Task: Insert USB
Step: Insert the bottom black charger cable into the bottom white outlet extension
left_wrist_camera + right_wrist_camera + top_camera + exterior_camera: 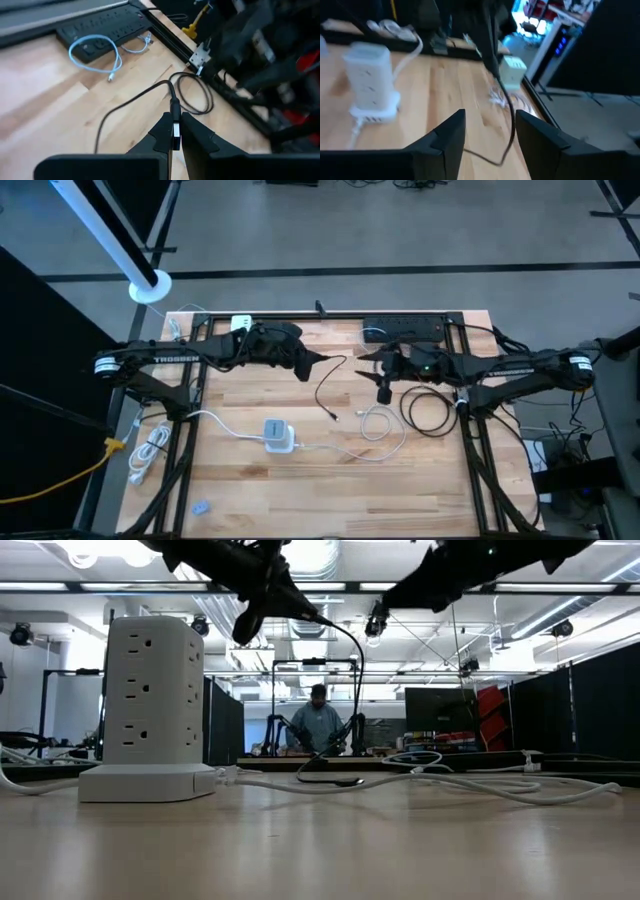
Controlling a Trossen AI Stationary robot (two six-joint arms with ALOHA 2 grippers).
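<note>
Tabletop (250, 490) bare near the power tower (277, 434); left pincer (173, 131), raised beyond it, clamps the black USB cable (322, 385), while right pincer (490, 125) hangs apart with fingers spread, empty.

Both arms are basically matte black all over, chunky jointed links. White TROSSEN lettering runs along the left arm (175, 360) and the right arm (520, 372), with a white-ringed round cap at each outer end. The fingers (447, 140) are flat, dark, angular wedges, no padding visible.
</note>
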